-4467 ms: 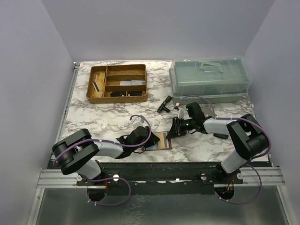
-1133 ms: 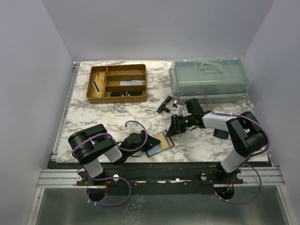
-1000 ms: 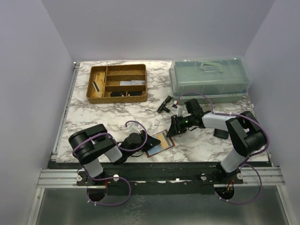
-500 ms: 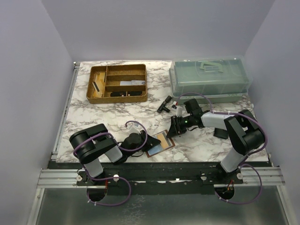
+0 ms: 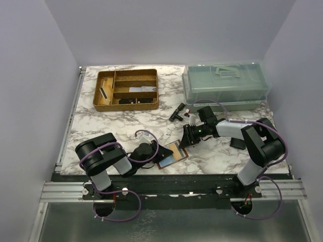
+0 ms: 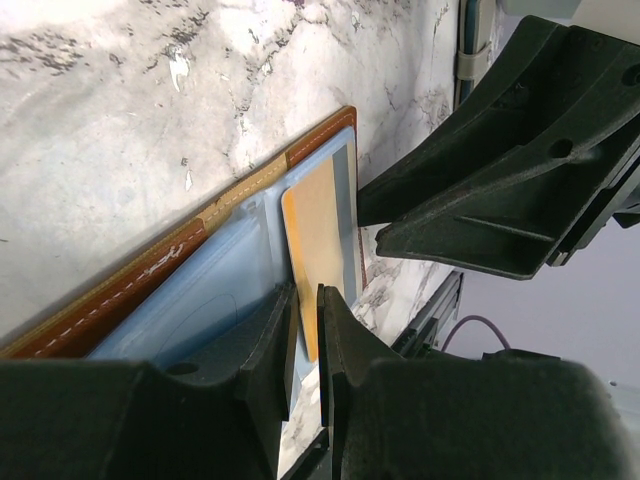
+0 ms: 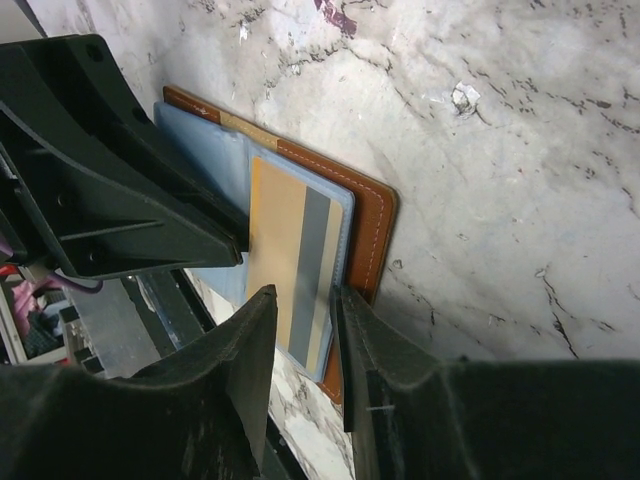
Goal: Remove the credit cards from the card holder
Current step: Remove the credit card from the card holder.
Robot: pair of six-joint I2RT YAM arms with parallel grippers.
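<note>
Top external view gave you the card holder (image 5: 167, 160) lying open on the marble table (image 5: 121, 126) near its front edge, between the two arms. A tan credit card (image 7: 285, 250) with a grey stripe sat in the holder's pale blue inner pocket, and reddish-brown leather showed along the border. Your left gripper (image 6: 303, 300) lay low at the holder's left side. Its jaws were drawn almost together over the middle of the holder, with the end of the tan card running into the slit between them. Your right gripper (image 7: 303, 300) was at the opposite side with its jaws parted. The striped end of the card showed in the gap, but you could not tell whether the fingers touched it. At the back of the table stood a gold-brown divided tray (image 5: 102, 103) and a clear lidded box (image 5: 224, 85), both well apart from the holder.
</note>
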